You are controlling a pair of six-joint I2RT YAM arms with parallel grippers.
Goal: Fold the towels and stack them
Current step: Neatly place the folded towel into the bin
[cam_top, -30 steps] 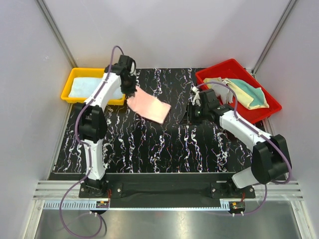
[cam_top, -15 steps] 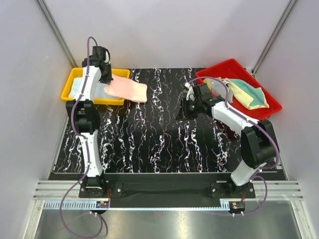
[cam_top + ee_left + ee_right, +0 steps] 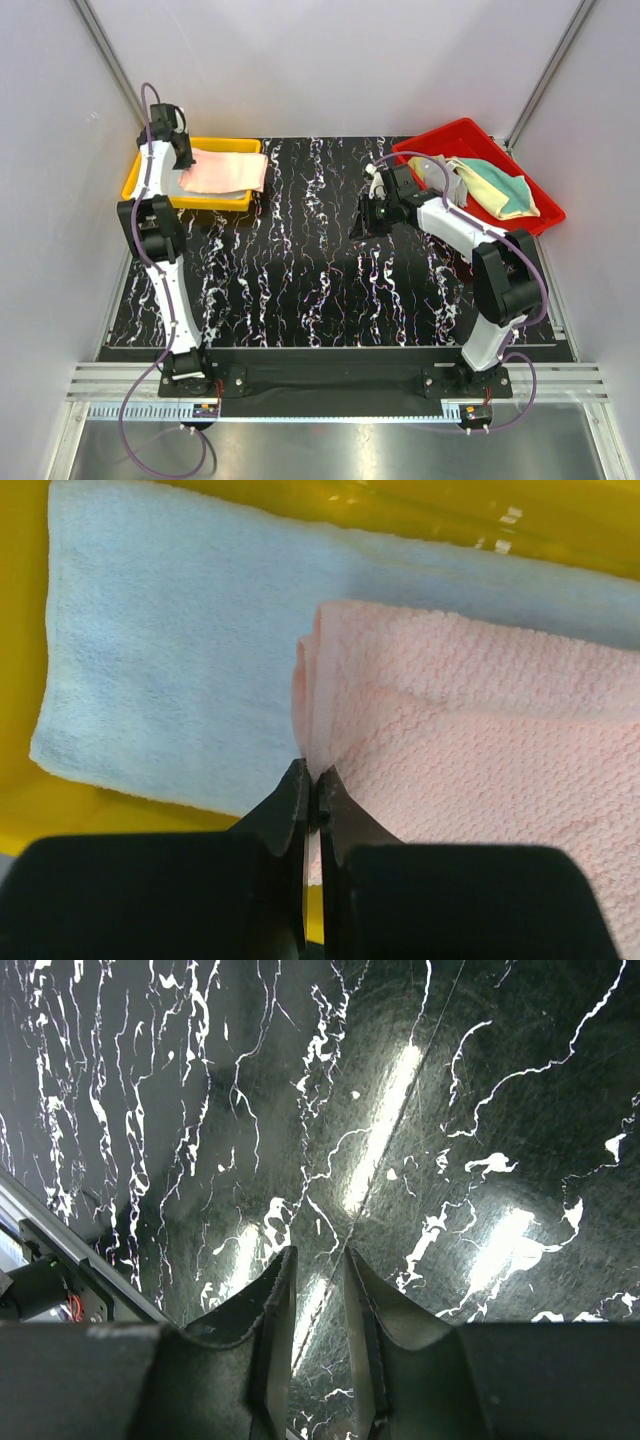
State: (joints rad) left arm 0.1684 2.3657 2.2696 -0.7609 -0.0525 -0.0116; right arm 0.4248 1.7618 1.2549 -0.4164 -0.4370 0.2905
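My left gripper [image 3: 182, 157] is shut on the left edge of a folded pink towel [image 3: 224, 172], which lies over the yellow bin [image 3: 134, 172] with its right end past the bin's rim. In the left wrist view the gripper [image 3: 312, 777] pinches the pink towel [image 3: 480, 750] above a folded light blue towel [image 3: 170, 660] lying in the bin. My right gripper [image 3: 366, 214] hangs open and empty over the dark marbled mat [image 3: 420, 1090], its gap [image 3: 318, 1260] narrow. A yellow towel [image 3: 478, 185] and a teal-green towel [image 3: 518, 200] lie crumpled in the red bin [image 3: 462, 134].
The yellow bin stands at the back left of the mat [image 3: 320, 270], the red bin at the back right. White walls and metal posts enclose the table. A metal rail [image 3: 330, 400] runs along the near edge by the arm bases.
My left arm has carried the pink towel from the mat leftward to over the yellow bin. My right gripper has shifted slightly left and back over the mat.
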